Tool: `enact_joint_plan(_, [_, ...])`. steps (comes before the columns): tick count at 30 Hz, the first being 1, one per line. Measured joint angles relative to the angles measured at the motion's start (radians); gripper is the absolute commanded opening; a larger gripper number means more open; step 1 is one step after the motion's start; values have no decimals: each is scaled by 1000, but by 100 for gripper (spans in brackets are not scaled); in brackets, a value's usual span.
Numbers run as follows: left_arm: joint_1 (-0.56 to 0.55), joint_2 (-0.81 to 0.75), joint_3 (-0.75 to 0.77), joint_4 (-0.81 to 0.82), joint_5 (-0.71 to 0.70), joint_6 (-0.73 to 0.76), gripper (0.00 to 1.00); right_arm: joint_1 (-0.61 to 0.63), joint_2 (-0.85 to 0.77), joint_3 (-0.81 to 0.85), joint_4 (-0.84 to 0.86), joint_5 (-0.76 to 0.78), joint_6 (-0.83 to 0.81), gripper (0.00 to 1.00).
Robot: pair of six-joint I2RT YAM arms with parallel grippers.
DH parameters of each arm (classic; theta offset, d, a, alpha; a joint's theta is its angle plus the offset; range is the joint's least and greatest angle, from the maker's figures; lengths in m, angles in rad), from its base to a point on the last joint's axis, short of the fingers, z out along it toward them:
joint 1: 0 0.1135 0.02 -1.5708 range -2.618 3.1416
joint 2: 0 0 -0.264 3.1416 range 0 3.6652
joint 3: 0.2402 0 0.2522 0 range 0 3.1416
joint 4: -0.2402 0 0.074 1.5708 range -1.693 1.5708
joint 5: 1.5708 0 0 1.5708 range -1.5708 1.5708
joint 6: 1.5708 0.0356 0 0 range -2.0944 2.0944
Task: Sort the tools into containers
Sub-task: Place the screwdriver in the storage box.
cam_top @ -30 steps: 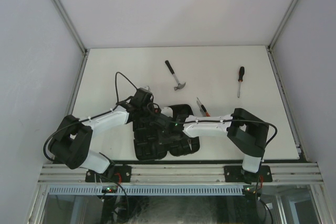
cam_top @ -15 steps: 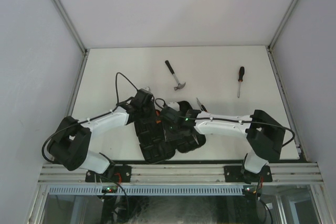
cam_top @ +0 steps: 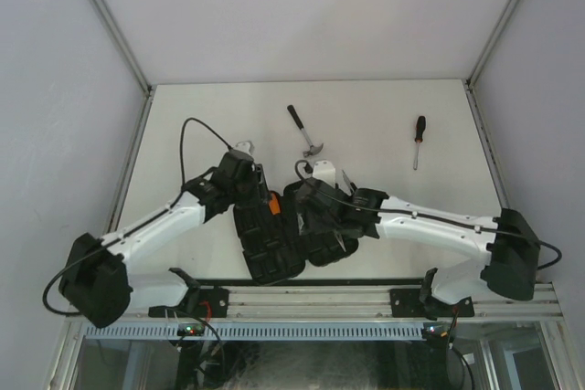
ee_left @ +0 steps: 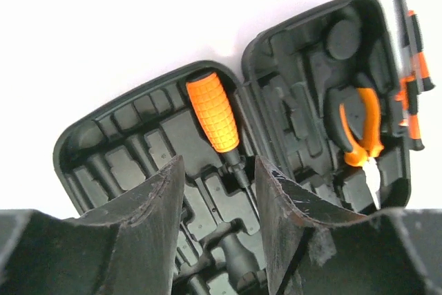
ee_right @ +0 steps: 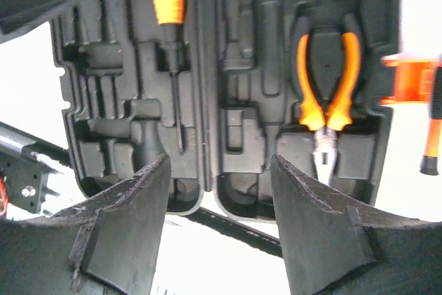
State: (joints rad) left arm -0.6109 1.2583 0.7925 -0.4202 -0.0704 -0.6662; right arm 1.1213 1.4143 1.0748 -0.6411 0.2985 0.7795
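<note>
one tool case, white table, grey walls

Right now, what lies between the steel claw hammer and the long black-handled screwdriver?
Only bare white table; the top view shows nothing between the black-handled steel claw hammer and the long black-handled screwdriver.
</note>
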Motion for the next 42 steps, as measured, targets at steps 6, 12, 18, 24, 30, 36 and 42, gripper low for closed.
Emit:
enact_joint_plan(6, [1, -204, 6, -28, -51, 56, 51, -25, -114, -51, -34, 119, -6, 62])
enact_joint_plan(12, [1, -370, -13, -40, -91, 76, 52, -71, -315, -223, 11, 235, 4, 63])
enact_joint_plan(18, [1, -519, -89, -88, -145, 74, 53, -219, -480, -357, 64, 214, -21, 65])
enact_joint_plan(24, [1, -597, -142, -169, -172, 56, 54, -391, -509, -381, 69, 89, -80, 63])
enact_joint_plan(30, [1, -607, -143, -204, -190, 27, 54, -569, -461, -388, 78, -121, -153, 62])
enact_joint_plan(36, [1, -573, -177, -220, -209, -31, 56, -633, -416, -393, 97, -248, -208, 62])
enact_joint_plan(42, [18, -512, -224, -233, -214, -87, 58, -636, -365, -393, 119, -313, -244, 59])
